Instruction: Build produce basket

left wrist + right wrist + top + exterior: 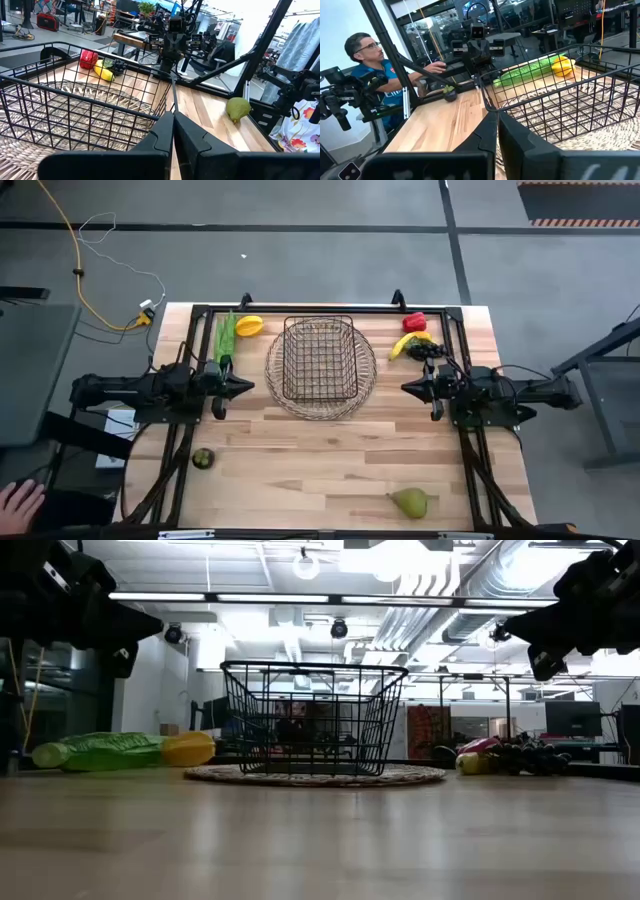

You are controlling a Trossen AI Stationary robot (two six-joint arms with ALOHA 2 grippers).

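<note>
So the basket (320, 365) sits empty mid-table on its round mat (283, 402), left gripper (243, 385) at its 9 and right gripper (408, 387) at its 3, both pressed together, produce around the edges: pear (411, 502) at 5, banana (406, 345) at 2.

in the low view both dark arms are cut off by the top edge, and the small dark green round fruit and green pear fall outside it; the dark grapes (520, 756) blur into the yellow banana (468, 762) and red pepper (482, 745) beside them
</note>
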